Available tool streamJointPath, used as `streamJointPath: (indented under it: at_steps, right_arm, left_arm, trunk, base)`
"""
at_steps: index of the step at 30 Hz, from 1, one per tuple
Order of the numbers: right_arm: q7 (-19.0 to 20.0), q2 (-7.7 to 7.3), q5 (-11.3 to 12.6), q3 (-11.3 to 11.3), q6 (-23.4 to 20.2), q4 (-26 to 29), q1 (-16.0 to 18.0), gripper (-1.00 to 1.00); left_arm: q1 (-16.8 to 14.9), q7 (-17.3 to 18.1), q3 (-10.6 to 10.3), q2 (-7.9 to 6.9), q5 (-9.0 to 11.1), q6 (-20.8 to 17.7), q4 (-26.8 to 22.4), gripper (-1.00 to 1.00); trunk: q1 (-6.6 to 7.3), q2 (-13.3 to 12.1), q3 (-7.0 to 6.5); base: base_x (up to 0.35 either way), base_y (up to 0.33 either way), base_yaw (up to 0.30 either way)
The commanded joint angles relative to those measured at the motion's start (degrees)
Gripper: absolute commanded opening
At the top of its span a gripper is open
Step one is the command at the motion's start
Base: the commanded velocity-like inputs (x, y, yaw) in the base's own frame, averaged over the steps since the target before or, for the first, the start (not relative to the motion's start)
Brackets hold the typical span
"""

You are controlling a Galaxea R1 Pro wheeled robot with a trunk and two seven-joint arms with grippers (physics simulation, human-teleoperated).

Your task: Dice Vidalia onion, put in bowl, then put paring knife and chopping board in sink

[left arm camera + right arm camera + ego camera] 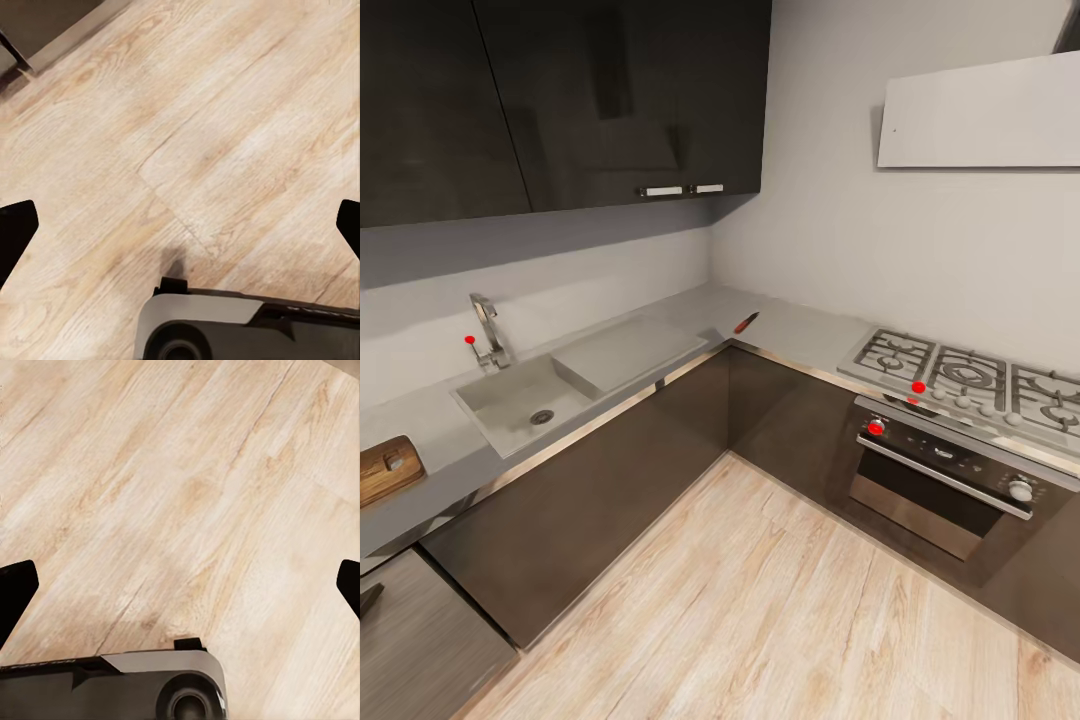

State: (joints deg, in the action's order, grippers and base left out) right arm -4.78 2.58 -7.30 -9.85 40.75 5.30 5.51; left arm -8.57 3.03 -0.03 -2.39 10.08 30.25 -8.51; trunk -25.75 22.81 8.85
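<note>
In the head view the grey steel sink (510, 405) is set into the grey countertop (690, 310) at the left, its round drain showing and a chrome tap (488, 332) with a red knob behind it. I cannot make out an onion in the basin. The brown chopping board (385, 468) lies on the worktop at the far left edge. The paring knife (746, 322) rests near the counter's inner corner. The bowl is out of view. My left gripper (180, 232) and right gripper (180, 592) hang open over the wooden floor, their dark fingertips (15, 229) wide apart.
A gas hob (970, 375) and oven (945, 470) stand at the right, with a range hood (980, 110) above. Dark wall cabinets (560, 90) hang over the sink. Light wood floor (760, 600) stretches between me and the dark base cabinets. My base (247, 330) shows below the grippers.
</note>
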Motion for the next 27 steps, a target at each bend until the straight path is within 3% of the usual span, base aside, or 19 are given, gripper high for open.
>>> streamJointPath:
  at_steps: [1, 6, 13, 19, 22, 27]
  right_arm:
    - [-0.42, 0.07, -0.61, -0.26, 0.12, -0.03, 0.04, 1.00]
    - [-0.43, 0.02, -0.61, -0.31, 0.12, -0.03, 0.03, 1.00]
    - [-0.46, -0.13, -0.61, -0.26, 0.12, -0.03, 0.05, 1.00]
    - [-0.45, -0.11, -0.61, -0.26, 0.12, -0.03, 0.07, 1.00]
    - [-0.47, -0.12, -0.61, -0.25, 0.12, -0.03, 0.07, 1.00]
    - [-0.45, -0.11, -0.61, -0.25, 0.12, -0.03, 0.07, 1.00]
  left_arm:
    - [-0.04, 0.31, -0.06, -0.36, 0.45, 0.12, -0.10, 1.00]
    - [-0.04, 0.19, -0.20, -1.30, 0.70, -0.70, -5.12, 1.00]
    - [1.57, 0.17, -0.20, -1.35, 2.34, -9.61, -20.84, 1.00]
    - [9.49, 0.30, -0.04, -1.72, 4.61, -11.77, -38.72, 1.00]
    - [12.81, 0.30, 0.11, -1.98, 5.10, -12.99, -45.09, 1.00]
    - [22.13, 0.31, 0.19, -2.39, 5.37, -15.55, -60.99, 1.00]
  trunk:
    - [-0.03, 0.11, 0.11]
    - [-0.03, 0.11, 0.11]
    - [-0.03, 0.11, 0.11]
    - [-0.03, 0.11, 0.11]
    - [-0.03, 0.11, 0.11]
    - [-0.03, 0.11, 0.11]
  base:
    - [0.000, 0.000, 0.000]
    - [0.000, 0.000, 0.000]
    - [0.000, 0.000, 0.000]
    - [0.000, 0.000, 0.000]
    - [0.000, 0.000, 0.000]
    - [0.000, 0.000, 0.000]
